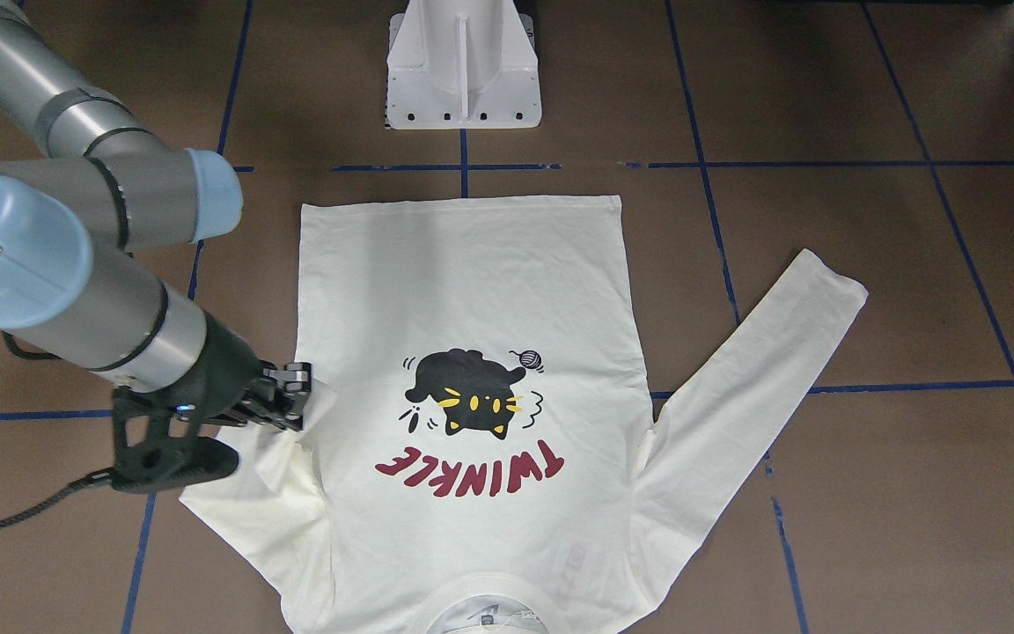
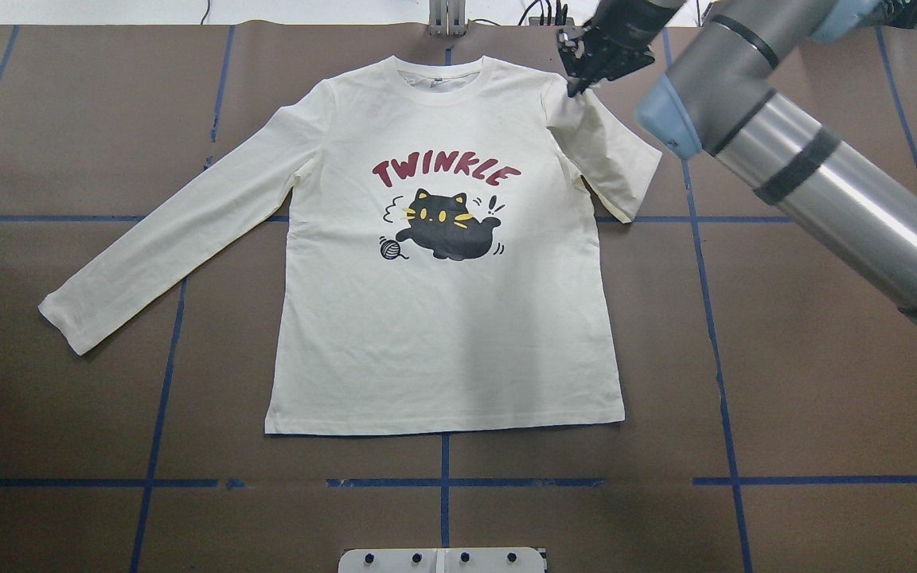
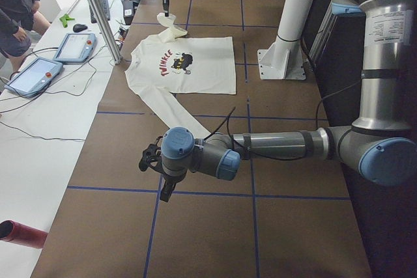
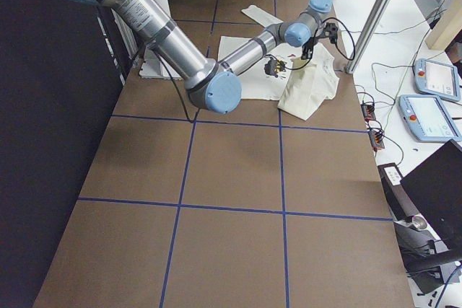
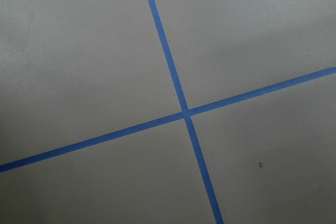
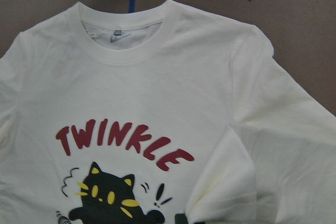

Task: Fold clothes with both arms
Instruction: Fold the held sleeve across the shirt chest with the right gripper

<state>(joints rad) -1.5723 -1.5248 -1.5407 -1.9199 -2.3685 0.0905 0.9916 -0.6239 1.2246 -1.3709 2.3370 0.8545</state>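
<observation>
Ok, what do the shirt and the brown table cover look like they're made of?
Shirt: soft matte knit, probably cotton; it wrinkles and drapes limply from the right pincer. Table cover: matte brown, paper- or card-like, lying flat, lined with blue tape.

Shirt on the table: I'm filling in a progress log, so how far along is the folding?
Early. Done: the shirt lies flat, print up. In hand: the right tool pinches the right sleeve, which is doubled back towards the shoulder. Left to do: the left sleeve lies stretched out, nothing else is folded, and the left tool hangs over bare table, away from the cloth.
</observation>
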